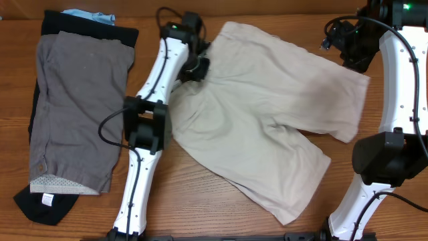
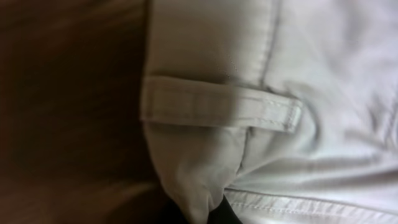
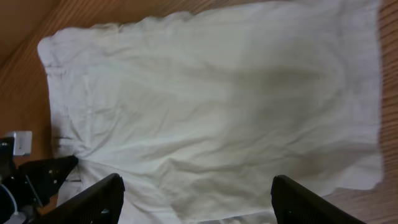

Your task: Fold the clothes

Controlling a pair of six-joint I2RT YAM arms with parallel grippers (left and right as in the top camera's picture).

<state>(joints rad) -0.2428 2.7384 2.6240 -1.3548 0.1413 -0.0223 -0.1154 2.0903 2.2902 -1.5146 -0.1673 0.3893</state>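
Beige shorts [image 1: 267, 120] lie spread out on the tabletop [image 1: 200, 194]. The left pincer [image 1: 195, 67] is squeezed tight on their waist edge. The right pincer [image 3: 197, 186] hangs wide apart above them, holding nothing.

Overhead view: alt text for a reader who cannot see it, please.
Beige shorts lie spread on the wooden table, the left gripper shut on their waistband edge, the right gripper open by their right side. Left of them, grey shorts sit atop a black garment and a light-blue one.
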